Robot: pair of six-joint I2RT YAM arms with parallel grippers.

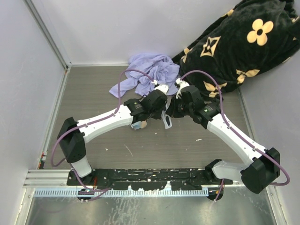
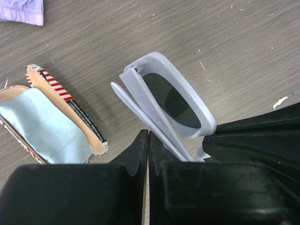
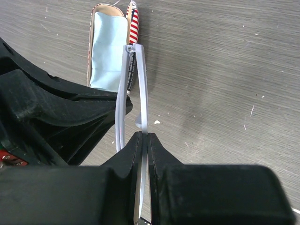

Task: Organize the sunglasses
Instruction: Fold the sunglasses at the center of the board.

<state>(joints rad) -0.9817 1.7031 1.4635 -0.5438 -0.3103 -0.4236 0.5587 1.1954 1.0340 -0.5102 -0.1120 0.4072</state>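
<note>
The white-framed sunglasses (image 1: 167, 121) are folded and held above the table, dark lens showing in the left wrist view (image 2: 178, 101). My right gripper (image 3: 146, 136) is shut on the edge of the front frame (image 3: 143, 84). My left gripper (image 2: 148, 133) is shut with nothing between its jaws; the folded arms run just past its right finger. Both grippers meet at mid-table, left (image 1: 158, 107) and right (image 1: 175, 110). The open red-and-white striped case (image 2: 70, 105) lies on the table with a light-blue cloth (image 2: 44, 126) inside. It also shows in the right wrist view (image 3: 133, 23).
A crumpled lilac cloth (image 1: 152, 70) lies at the back of the table, its corner visible in the left wrist view (image 2: 23, 10). A black blanket with tan flower prints (image 1: 243, 42) fills the back right corner. Grey walls close the left, back and right sides.
</note>
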